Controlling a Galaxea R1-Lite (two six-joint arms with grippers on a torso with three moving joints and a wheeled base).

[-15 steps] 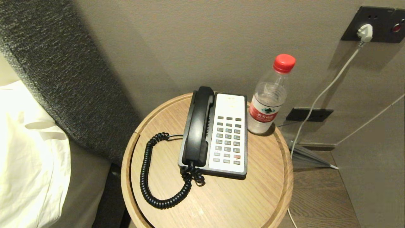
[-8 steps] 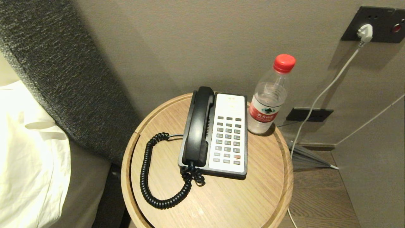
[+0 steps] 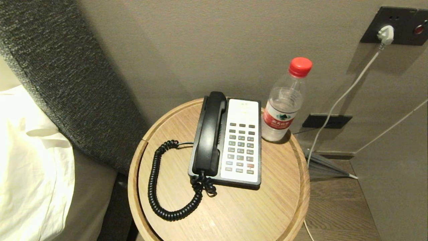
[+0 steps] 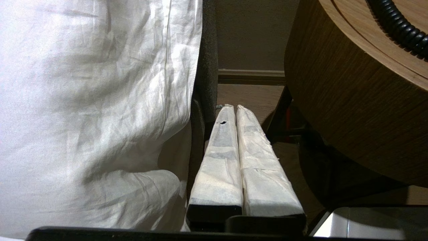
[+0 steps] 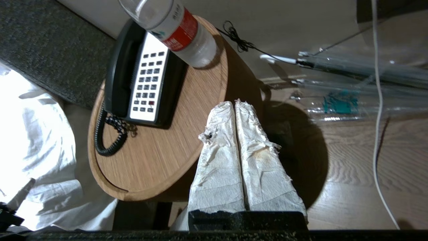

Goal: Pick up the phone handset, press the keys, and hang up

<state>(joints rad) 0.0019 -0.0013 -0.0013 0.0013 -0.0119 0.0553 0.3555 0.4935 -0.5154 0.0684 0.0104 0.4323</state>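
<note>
Resting in its cradle, the phone handset (image 3: pixel 210 132) lies along the phone base (image 3: pixel 241 142) at nine o'clock of the keys; a water bottle (image 3: pixel 285 102), partly filled, stands at two o'clock on the round table (image 3: pixel 234 214). The left gripper (image 4: pixel 233 107) hangs low between white bedding (image 4: pixel 90 100) and table, jaws pressed together; the right gripper (image 5: pixel 234 104) hovers beside the table's edge, jaws likewise together, holding nothing.

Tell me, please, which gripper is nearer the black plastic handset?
Probably right: the right gripper hangs off the table's bottle side, above it, handset in view. The left gripper sits just above tabletop height.

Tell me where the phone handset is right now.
In the head view the phone handset lies in its cradle on the left side of the phone base, on the round wooden table, with the water bottle to the base's right.
</note>
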